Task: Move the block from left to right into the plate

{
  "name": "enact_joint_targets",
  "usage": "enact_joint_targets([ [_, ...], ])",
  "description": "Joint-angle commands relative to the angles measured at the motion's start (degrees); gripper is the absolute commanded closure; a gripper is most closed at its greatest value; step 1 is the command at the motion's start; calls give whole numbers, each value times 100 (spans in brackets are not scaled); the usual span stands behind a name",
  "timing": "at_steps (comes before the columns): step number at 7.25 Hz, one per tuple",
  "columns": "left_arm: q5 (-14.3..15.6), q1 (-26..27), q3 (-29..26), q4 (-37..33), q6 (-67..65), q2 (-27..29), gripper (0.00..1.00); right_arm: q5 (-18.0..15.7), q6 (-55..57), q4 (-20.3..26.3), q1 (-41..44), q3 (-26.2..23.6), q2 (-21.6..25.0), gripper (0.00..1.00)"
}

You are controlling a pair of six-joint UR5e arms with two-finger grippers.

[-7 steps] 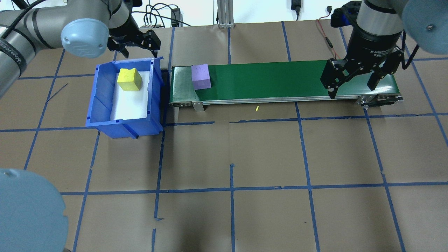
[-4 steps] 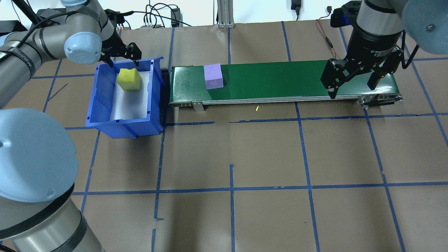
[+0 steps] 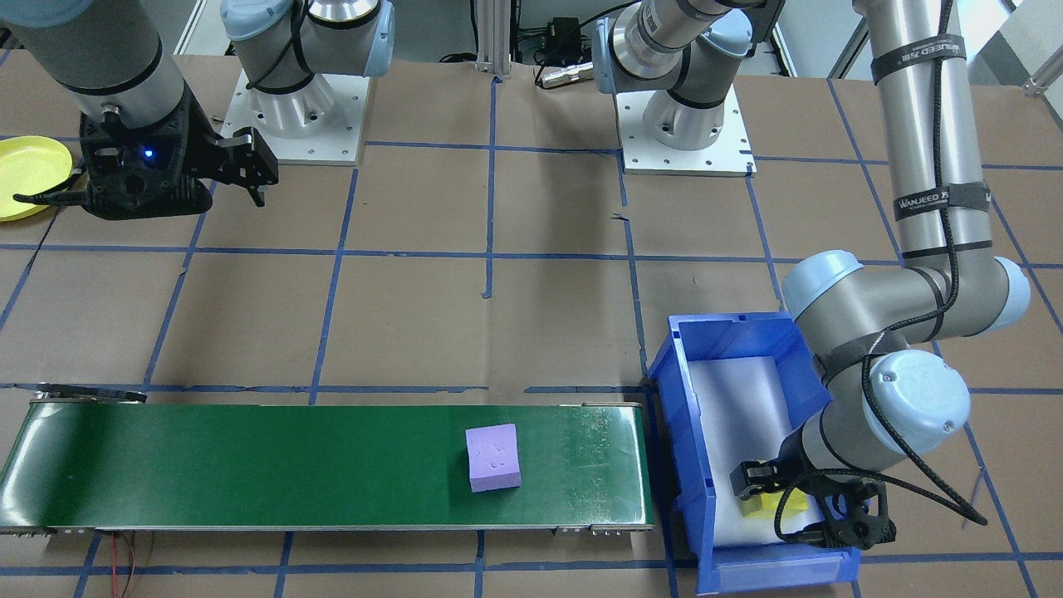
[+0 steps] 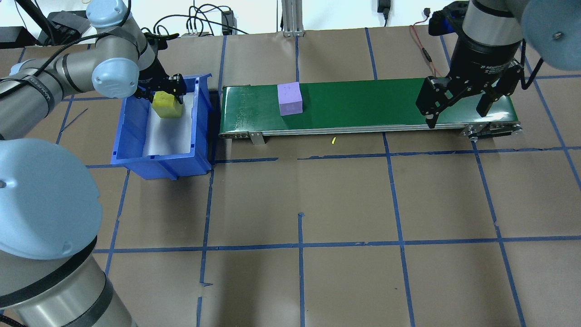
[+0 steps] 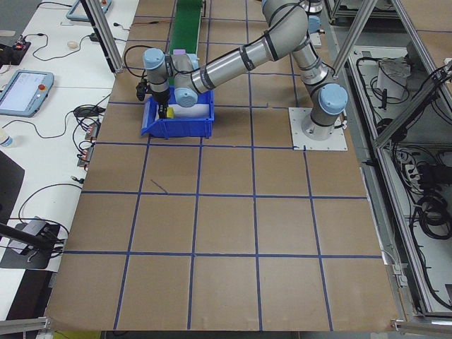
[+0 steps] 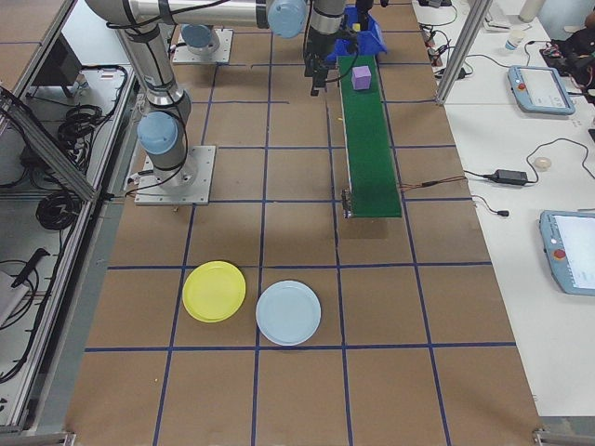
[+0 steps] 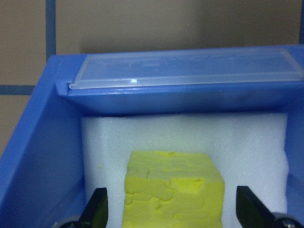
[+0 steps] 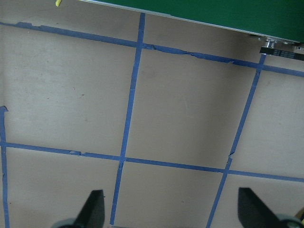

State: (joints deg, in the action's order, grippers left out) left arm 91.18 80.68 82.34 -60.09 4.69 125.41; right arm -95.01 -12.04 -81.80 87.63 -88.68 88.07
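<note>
A purple block [image 4: 290, 98] sits on the green conveyor belt [image 4: 363, 102], toward its left end. A yellow block [image 4: 167, 108] rests on white foam at the far end of the blue bin [image 4: 159, 165]. My left gripper [image 7: 173, 213] is down inside the bin, open, with a finger on each side of the yellow block [image 7: 173, 192] and a gap on both sides. My right gripper [image 4: 456, 112] hangs open over the table in front of the belt's right part, holding nothing. The yellow plate [image 6: 214, 291] lies on the table far to the robot's right, also visible in the front-facing view [image 3: 29, 174].
A light blue plate [image 6: 288, 312] lies beside the yellow one. The bin stands just left of the belt's left end. A small yellow scrap [image 4: 333, 141] lies on the brown paper in front of the belt. Cables run along the table's far edge.
The purple block has travelled rightward along the belt. My left gripper has swung over the bin and come down around the yellow block. The right arm has not moved.
</note>
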Motion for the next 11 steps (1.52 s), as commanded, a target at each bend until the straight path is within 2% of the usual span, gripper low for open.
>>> enact_joint_targets([
  [1, -3, 0, -69, -64, -249, -191, 82, 17, -26, -12, 0, 0, -9, 0],
  [2, -3, 9, -130, -351, -301, -523, 82, 131, -96, -412, -18, 44, -87, 0],
  [3, -12, 17, -244, -859, -319, -874, 82, 584, -97, -1025, -87, 87, -323, 3],
  [4, -12, 17, -349, -1108, -311, -1087, 82, 1085, -88, -1362, -132, 166, -673, 3],
  [5, -30, 165, -394, -1215, -424, -1219, 82, 1490, -79, -1983, -132, 184, -1112, 3],
  [6, -291, 506, -394, -1216, -904, -1342, 82, 1807, -53, -2459, -149, 185, -1482, 3],
  [7, -581, 797, -334, -1189, -1135, -1352, 82, 1984, -35, -2838, -150, 150, -1807, 3],
  [8, -636, 956, -246, -1146, -1154, -1352, 82, 2204, -26, -3033, -158, 141, -2063, 3],
  [10, -593, 1535, -18, -980, -1277, -1213, 82, 2249, -70, -3569, -185, 140, -2477, 5],
  [11, -601, 1581, 192, -343, -1295, -986, 81, 2494, -79, -3676, -219, 141, -2592, 6],
])
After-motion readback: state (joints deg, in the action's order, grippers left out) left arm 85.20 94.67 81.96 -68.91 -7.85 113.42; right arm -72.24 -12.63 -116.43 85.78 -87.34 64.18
